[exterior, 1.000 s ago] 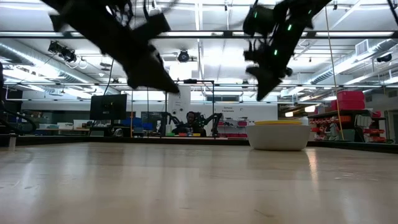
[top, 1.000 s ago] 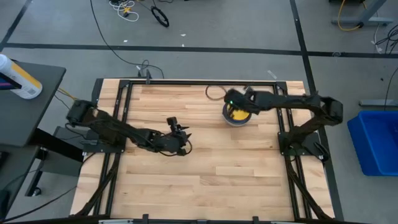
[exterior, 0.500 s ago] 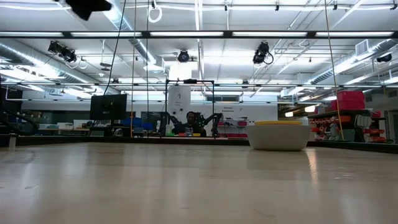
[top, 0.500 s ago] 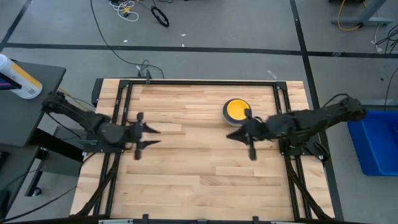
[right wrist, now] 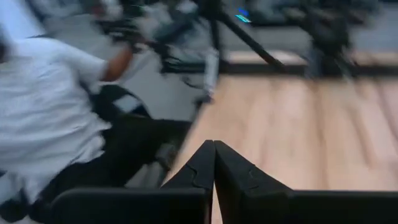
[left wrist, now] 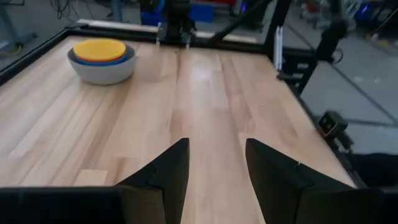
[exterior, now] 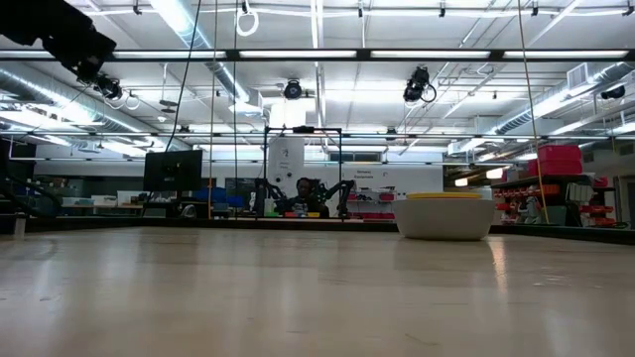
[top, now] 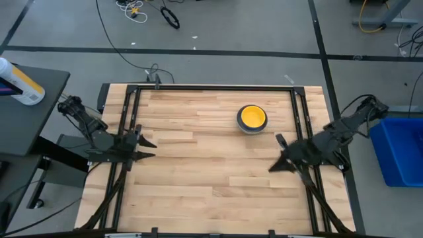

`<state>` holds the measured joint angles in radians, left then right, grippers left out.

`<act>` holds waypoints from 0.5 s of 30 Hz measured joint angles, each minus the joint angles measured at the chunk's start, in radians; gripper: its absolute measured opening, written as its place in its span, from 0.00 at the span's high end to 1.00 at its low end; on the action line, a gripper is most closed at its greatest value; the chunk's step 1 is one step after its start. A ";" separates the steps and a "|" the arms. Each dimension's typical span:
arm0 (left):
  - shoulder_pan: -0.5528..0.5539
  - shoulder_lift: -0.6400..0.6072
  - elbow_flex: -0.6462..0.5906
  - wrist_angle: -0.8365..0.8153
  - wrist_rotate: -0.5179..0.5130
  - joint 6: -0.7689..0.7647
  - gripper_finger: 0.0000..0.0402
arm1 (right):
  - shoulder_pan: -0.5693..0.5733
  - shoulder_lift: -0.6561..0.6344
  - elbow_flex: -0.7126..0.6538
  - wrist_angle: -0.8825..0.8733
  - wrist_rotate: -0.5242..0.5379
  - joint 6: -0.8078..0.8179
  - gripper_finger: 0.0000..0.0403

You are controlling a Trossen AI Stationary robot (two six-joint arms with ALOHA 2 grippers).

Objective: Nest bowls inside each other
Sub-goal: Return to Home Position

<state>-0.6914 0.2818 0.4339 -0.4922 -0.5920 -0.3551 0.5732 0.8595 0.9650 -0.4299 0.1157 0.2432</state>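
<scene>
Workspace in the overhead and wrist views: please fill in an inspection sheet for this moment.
Surface: wooden table, bare apart from the bowls.
Job's things: one stack of bowls toward the table's far right, yellow on top, a blue rim beneath, grey outermost; other colours hidden.
Clutter: nothing seen.
Hands: left hand open and empty at the table's left edge; right hand shut on nothing at the right edge.
Cables: loose cables on the floor beyond the table.
Surroundings: blue bin to the right, bottle to the left, person near the right arm.
</scene>
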 joint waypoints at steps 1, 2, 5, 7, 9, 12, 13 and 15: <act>-0.004 -0.014 0.000 0.001 -0.004 0.000 0.58 | 0.013 -0.017 -0.017 0.025 0.010 -0.021 0.97; -0.006 -0.024 0.000 0.003 -0.014 0.000 0.58 | 0.022 -0.038 -0.035 0.047 0.042 -0.034 0.97; -0.005 -0.036 0.000 0.003 -0.034 0.004 0.58 | 0.031 -0.101 -0.095 0.070 0.145 -0.047 0.97; -0.005 -0.036 0.000 0.011 -0.033 0.007 0.58 | 0.033 -0.140 -0.141 0.098 0.208 -0.050 0.97; -0.005 -0.036 0.000 0.016 -0.018 0.018 0.58 | 0.032 -0.174 -0.186 0.137 0.255 -0.050 0.97; -0.005 -0.033 0.000 0.030 -0.009 0.032 0.58 | 0.030 -0.211 -0.251 0.206 0.311 -0.050 0.97; -0.005 -0.033 0.000 0.036 -0.012 0.036 0.58 | 0.030 -0.218 -0.270 0.234 0.339 -0.051 0.97; -0.005 -0.033 0.000 0.050 -0.017 0.037 0.58 | 0.030 -0.228 -0.303 0.285 0.400 -0.046 0.97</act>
<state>-0.6964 0.2485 0.4335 -0.4427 -0.6086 -0.3180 0.6027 0.6313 0.6620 -0.1449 0.5161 0.1976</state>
